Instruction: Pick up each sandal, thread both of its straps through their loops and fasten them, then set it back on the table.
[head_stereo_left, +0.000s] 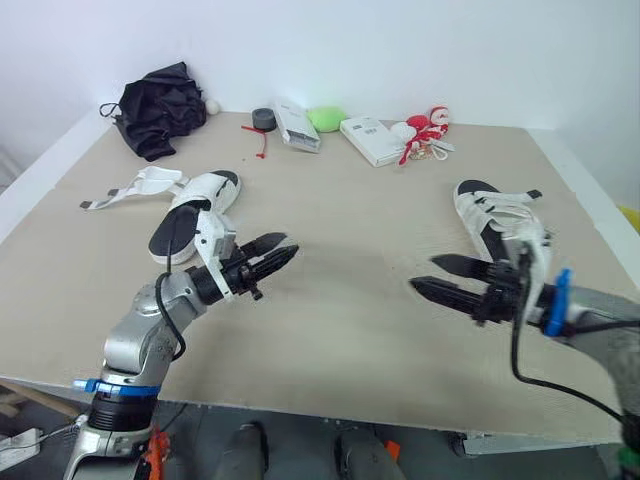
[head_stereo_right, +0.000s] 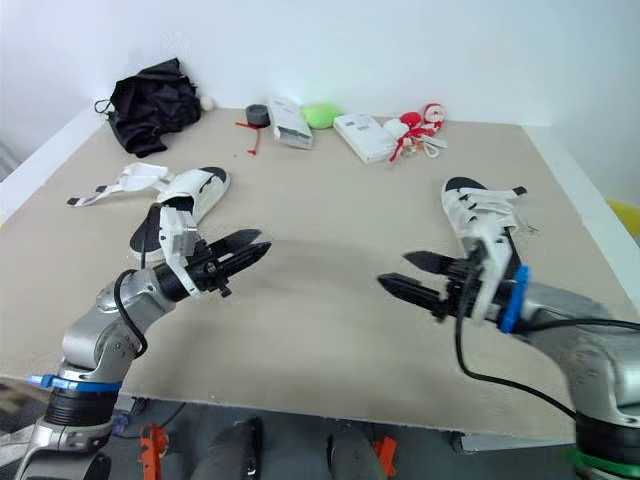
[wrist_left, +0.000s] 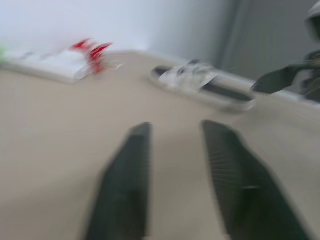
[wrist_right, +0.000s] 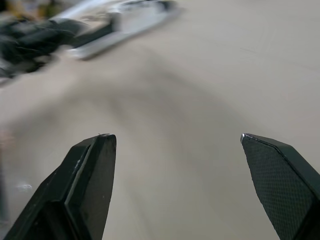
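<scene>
left end effector (head_stereo_left: 277, 253) slightly spread by the left sandal (head_stereo_left: 200, 200), right end effector (head_stereo_left: 425, 274) wide apart by the right sandal (head_stereo_left: 490, 215), both empty above the counter (head_stereo_left: 340, 330): a grab may catch only a loose strap (head_stereo_left: 105, 200), so the sandal dangles or slips.

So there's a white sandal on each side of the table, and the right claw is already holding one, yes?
Not holding: the right claw is open and empty above the table; the right wrist view shows nothing between its fingers. The left sandal and right sandal do lie on either side.
</scene>
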